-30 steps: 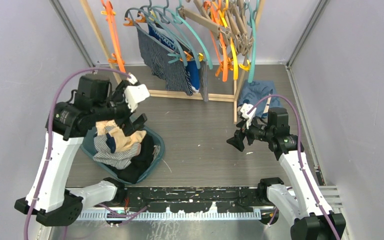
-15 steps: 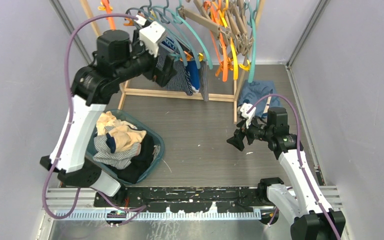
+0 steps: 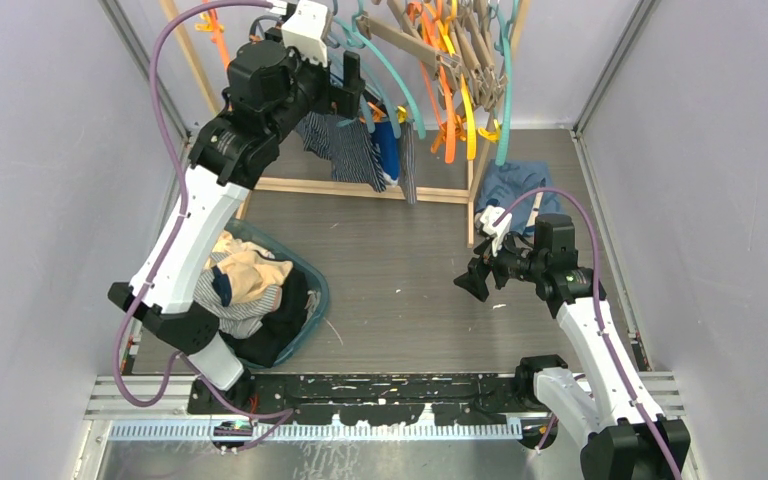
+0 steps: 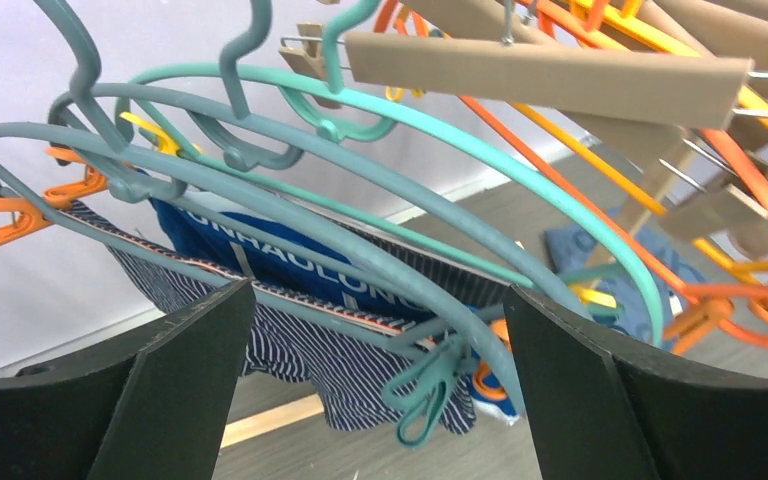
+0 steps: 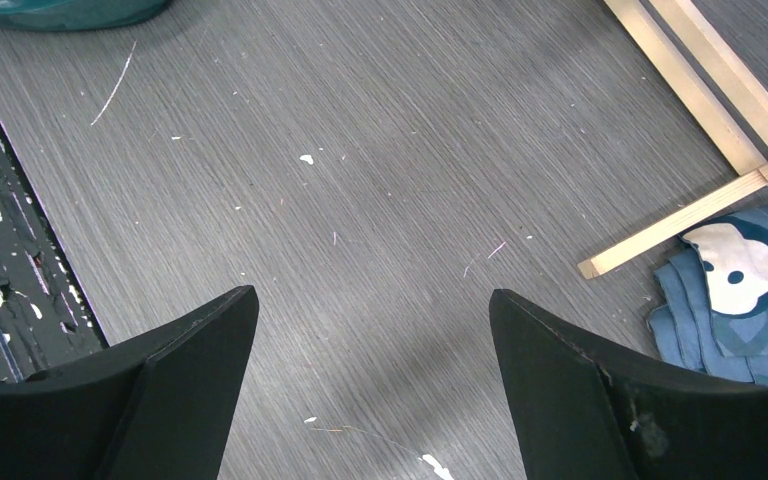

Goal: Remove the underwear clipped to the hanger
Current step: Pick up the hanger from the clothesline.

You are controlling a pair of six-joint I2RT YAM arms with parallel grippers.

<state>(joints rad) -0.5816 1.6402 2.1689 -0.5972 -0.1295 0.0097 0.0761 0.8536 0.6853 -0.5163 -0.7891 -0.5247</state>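
Likely soft, light and limp, the navy pinstriped underwear (image 4: 345,365) hangs clipped to a grey-green hanger (image 4: 290,215) just beyond and between the left gripper's (image 4: 375,320) wide-spread, empty fingers, so I would pinch its firmer waistband (image 4: 290,298) beside the teal clip (image 4: 422,395) rather than the loose cloth.

Bright, even overhead light; soft faint shadows; no glare; wrist views sharp.

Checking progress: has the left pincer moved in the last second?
Yes. The left pincer went from above the basket away to the hangers on the wooden rack.
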